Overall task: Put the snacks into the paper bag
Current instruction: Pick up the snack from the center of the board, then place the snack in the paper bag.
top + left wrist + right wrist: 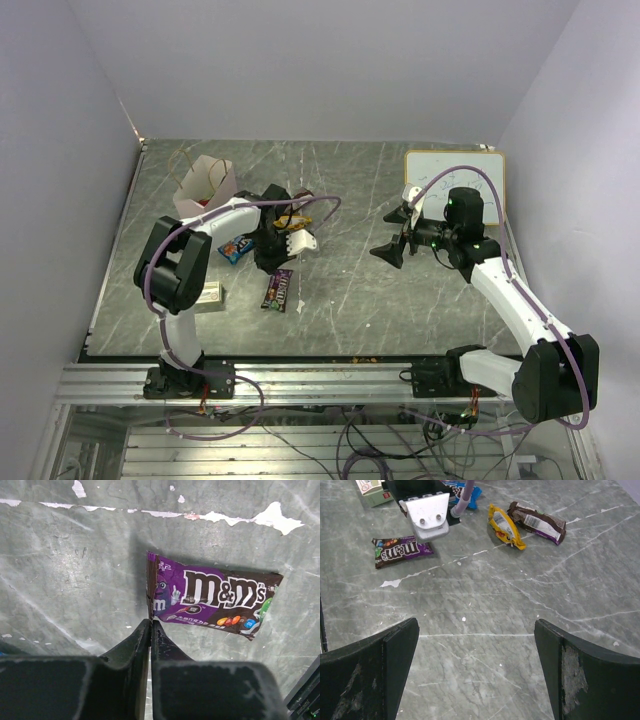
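My left gripper is shut on the end of a dark purple-brown M&M's packet. The rest of the packet lies low over the table. The pinkish paper bag stands open at the back left, behind the left arm. A blue packet lies left of the gripper. A yellow packet and a brown bar lie just behind it. My right gripper is open and empty above bare table at mid-right.
A pale beige box lies near the left arm's base. A white framed whiteboard lies at the back right, behind the right arm. The table has walls on its left, back and right.
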Tool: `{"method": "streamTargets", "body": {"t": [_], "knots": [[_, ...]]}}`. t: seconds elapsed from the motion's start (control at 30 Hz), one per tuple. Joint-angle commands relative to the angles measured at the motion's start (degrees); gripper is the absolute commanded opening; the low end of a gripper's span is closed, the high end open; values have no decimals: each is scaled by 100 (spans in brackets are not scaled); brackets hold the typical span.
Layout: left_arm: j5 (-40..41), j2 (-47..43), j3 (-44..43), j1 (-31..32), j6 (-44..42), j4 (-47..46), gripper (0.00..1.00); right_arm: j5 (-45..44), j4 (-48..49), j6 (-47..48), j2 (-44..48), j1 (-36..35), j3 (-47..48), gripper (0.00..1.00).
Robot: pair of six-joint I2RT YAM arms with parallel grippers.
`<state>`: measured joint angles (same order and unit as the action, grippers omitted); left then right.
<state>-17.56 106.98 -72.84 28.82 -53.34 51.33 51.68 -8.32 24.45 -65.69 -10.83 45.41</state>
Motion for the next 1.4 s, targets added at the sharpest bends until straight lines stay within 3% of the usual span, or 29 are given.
{"method": "streamTargets", "body": {"t": [0.0, 0.27, 0.73, 1.13, 1.37], "knots": [[-404, -308, -222, 32, 4, 233, 10, 54, 76, 54, 100, 46, -41, 100], [-400, -1077, -27, 36, 302, 224, 7, 45, 78, 53, 150, 51, -42, 100], [320, -2489, -372, 36, 1303, 542, 7, 31, 86, 46, 201, 79, -44, 100], [1880, -3563, -1291, -11, 2255, 559, 7, 46, 94, 37, 227, 123, -48, 100], [2541, -3811, -2155, -674, 2621, 459, 7, 35, 93, 43, 222, 145, -57, 100]]}}
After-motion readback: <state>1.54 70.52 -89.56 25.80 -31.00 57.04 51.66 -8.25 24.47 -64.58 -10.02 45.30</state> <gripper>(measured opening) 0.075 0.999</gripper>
